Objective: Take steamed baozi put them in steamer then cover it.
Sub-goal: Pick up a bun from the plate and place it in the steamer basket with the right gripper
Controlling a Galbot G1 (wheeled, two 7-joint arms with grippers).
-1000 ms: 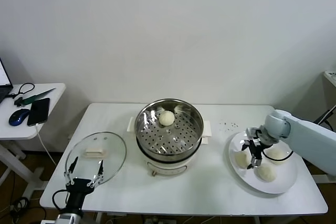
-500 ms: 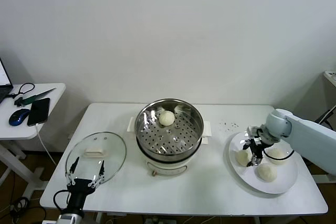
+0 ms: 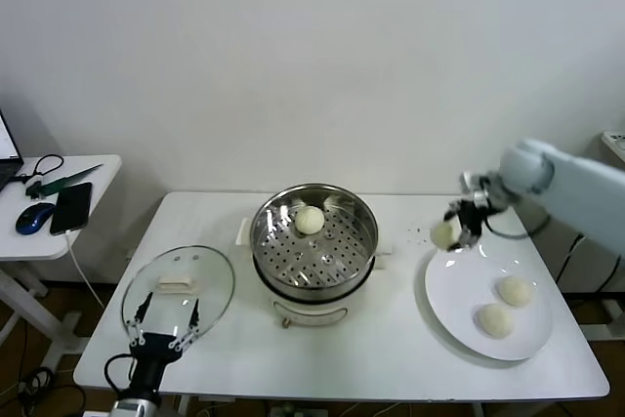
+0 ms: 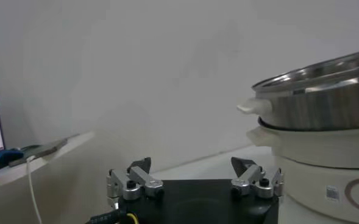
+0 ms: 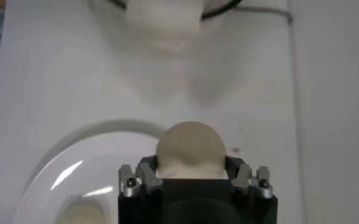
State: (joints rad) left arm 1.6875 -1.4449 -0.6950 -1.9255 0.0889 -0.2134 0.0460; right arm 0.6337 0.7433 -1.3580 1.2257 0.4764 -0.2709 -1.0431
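The right gripper (image 3: pixel 455 229) hangs in the air above the desk (image 3: pixel 391 339), between the steamer (image 3: pixel 314 241) and the plate (image 3: pixel 459 314), near the desk's right rear area. Its jaws are clenched on one bun (image 3: pixel 444 233); the right wrist view shows that bun (image 5: pixel 190 149) seated between the jaws, clear of the plate (image 5: pixel 51 182) below it.

Two buns remain on the plate at the right end of the desk: one (image 3: pixel 515 290) toward the plate's far right side and one (image 3: pixel 495 319) nearer the front edge. They lie close together but apart.

The steamer stands at the centre of the desk. One bun (image 3: pixel 310 220) rests on its perforated floor, toward the rear wall of the basket. The steamer is uncovered.

The glass lid (image 3: pixel 179 292) lies flat on the left part of the desk, near the front left corner.

The left gripper (image 3: pixel 164 324) is parked at the front left edge of the desk, just in front of the lid. Its jaws are released and spread wide, holding nothing; the left wrist view shows the left gripper (image 4: pixel 194 176) with the steamer (image 4: pixel 319 103) beyond it.
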